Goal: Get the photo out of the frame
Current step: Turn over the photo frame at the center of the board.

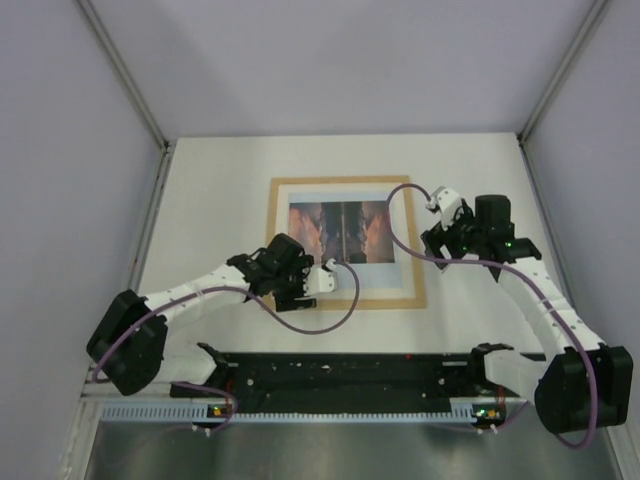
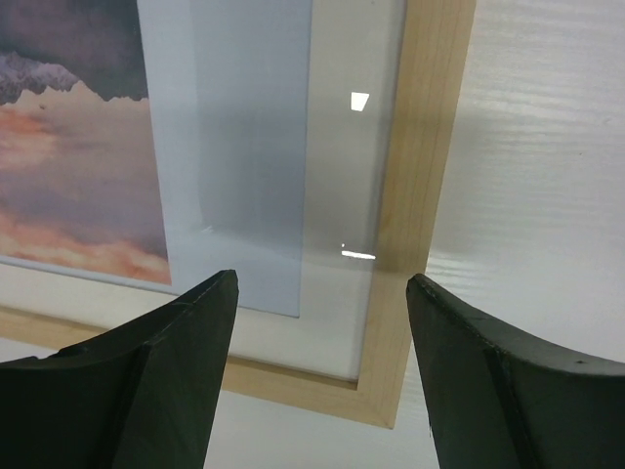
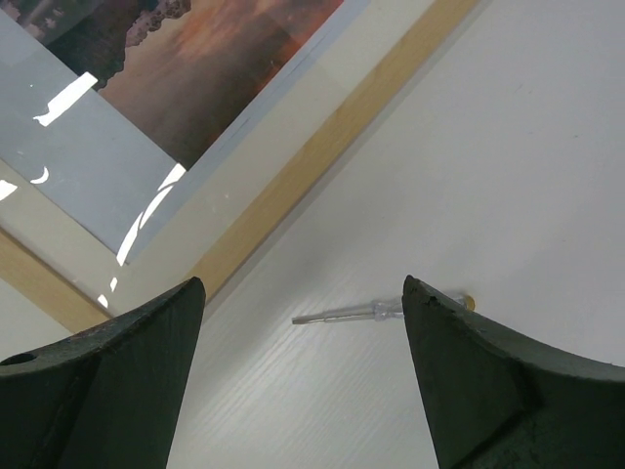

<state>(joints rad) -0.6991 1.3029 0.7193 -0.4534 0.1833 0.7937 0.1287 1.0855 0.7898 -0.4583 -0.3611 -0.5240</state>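
The frame (image 1: 279, 240), light wood with a thin tan border, lies flat in the middle of the white table. Inside it lies the photo (image 1: 345, 232), a pale sheet with an orange-brown landscape. My left gripper (image 1: 327, 279) hovers over the frame's near edge. In the left wrist view its jaws stand open and empty (image 2: 322, 283) above a corner of the frame (image 2: 386, 391), beside the photo (image 2: 244, 176). My right gripper (image 1: 441, 201) hangs just off the frame's right edge, open and empty (image 3: 303, 285), with the frame's border (image 3: 322, 156) and the photo (image 3: 195, 78) to its left.
A small clear-handled screwdriver (image 3: 356, 314) lies on the bare table between the right fingers. A black rail (image 1: 340, 372) and a perforated strip run along the near edge. Grey enclosure walls stand on the left, right and back. Purple cables loop over the frame.
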